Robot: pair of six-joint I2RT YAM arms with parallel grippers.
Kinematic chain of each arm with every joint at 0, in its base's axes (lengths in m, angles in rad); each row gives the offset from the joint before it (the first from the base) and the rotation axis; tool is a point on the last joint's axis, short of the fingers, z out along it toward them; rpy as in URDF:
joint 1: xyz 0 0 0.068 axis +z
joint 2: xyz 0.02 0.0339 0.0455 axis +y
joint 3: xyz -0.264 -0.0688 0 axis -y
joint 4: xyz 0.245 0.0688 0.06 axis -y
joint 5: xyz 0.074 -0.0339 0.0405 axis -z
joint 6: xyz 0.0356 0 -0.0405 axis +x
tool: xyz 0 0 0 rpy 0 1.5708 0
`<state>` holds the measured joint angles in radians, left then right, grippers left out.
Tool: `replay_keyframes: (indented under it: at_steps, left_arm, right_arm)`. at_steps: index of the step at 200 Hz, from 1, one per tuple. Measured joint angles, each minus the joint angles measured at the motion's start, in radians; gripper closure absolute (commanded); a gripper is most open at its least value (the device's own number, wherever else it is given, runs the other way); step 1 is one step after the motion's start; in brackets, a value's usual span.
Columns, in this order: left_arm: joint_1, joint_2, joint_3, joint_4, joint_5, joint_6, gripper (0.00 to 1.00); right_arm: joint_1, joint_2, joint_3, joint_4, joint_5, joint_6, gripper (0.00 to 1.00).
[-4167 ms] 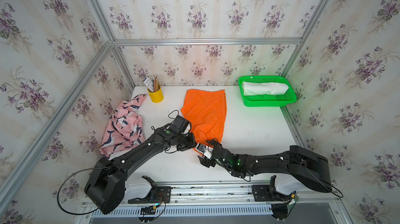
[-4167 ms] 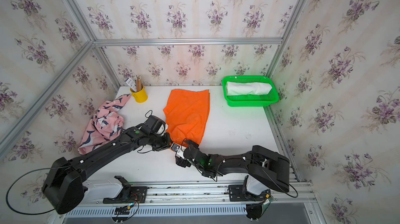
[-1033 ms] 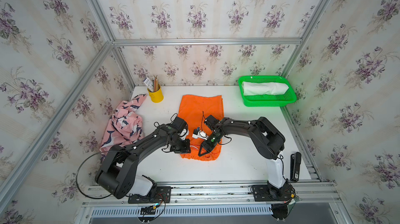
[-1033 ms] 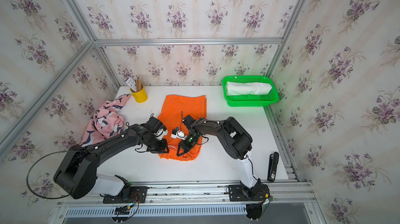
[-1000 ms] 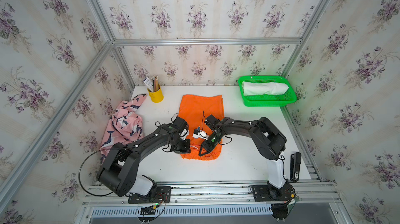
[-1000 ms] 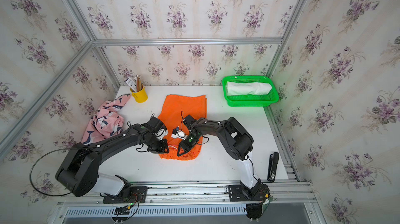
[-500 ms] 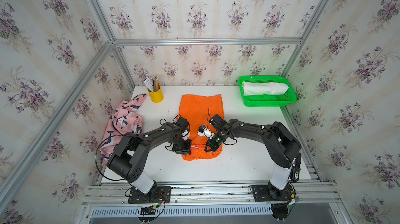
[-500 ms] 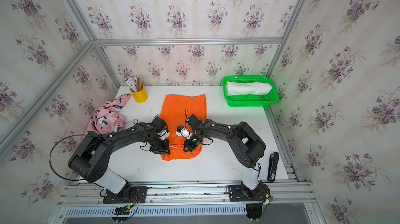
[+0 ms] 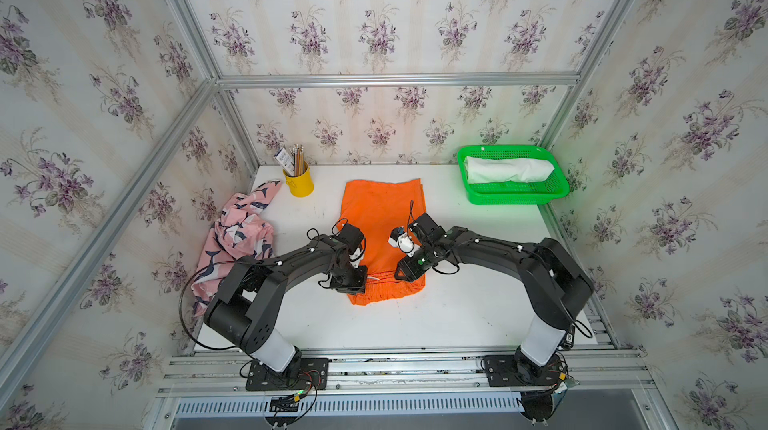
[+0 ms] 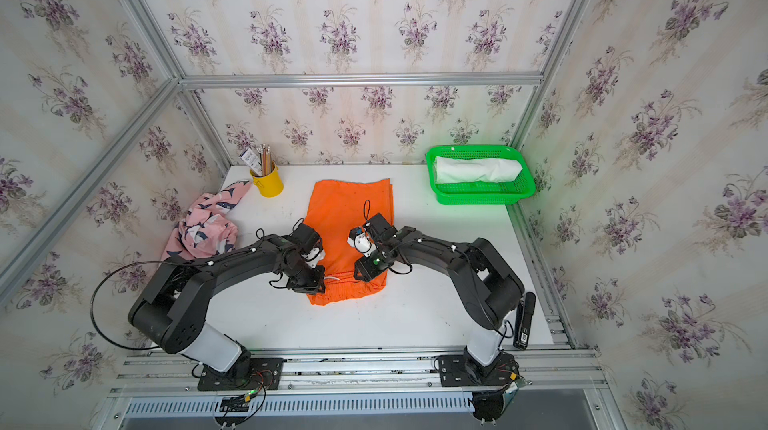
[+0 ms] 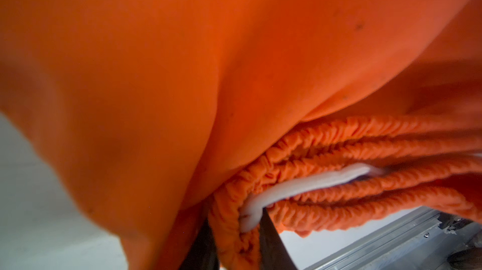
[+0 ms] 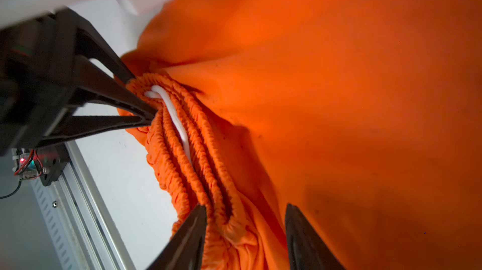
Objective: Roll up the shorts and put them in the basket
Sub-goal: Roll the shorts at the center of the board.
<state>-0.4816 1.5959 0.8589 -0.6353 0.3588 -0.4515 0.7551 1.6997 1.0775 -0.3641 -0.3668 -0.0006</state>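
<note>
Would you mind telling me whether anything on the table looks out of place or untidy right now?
The pink whale-print shorts lie crumpled and hang over the left edge of the table, unlike the orange shorts laid out mid-table. Nothing looks spilled or damaged.

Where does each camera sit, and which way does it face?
Top views: high over the front of the table, looking down toward the back wall; left arm and right arm show whole.
Left wrist: on the left arm, against the orange shorts; left end effector clamps their waistband.
Right wrist: on the right arm, facing that waistband; right end effector open, left end effector opposite.
Shared: both wrist views show the drawstring.
</note>
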Motion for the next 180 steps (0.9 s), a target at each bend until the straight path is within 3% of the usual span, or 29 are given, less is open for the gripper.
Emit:
replay_keyframes:
  at_steps: [32,83,106,126,138,159,180]
  left_arm:
    - [0.0,0.006,0.006,-0.005,0.0,0.008,0.74]
    - [0.002,0.015,0.02,-0.02,0.0,0.016,0.73]
    - [0.003,0.015,0.022,-0.023,-0.003,0.017,0.74]
    - [0.006,0.016,0.027,-0.024,-0.007,0.017,0.74]
    - [0.01,0.016,0.031,-0.026,-0.013,0.018,0.74]
    - [0.016,0.016,0.044,-0.034,-0.029,0.024,0.73]
    - [0.02,-0.02,0.049,-0.034,-0.06,0.025,0.6]
  right_arm:
    - [0.095,-0.054,-0.004,0.024,0.045,-0.09,0.39]
    - [0.139,0.096,0.076,0.011,0.085,-0.217,0.49]
    - [0.141,0.13,0.072,0.0,0.085,-0.251,0.62]
    - [0.14,0.157,0.072,0.008,0.079,-0.264,0.89]
    - [0.138,0.162,0.071,0.018,0.078,-0.261,0.99]
    - [0.132,0.16,0.056,0.04,0.061,-0.246,1.0]
    - [0.09,0.162,0.032,0.074,-0.015,-0.192,1.0]
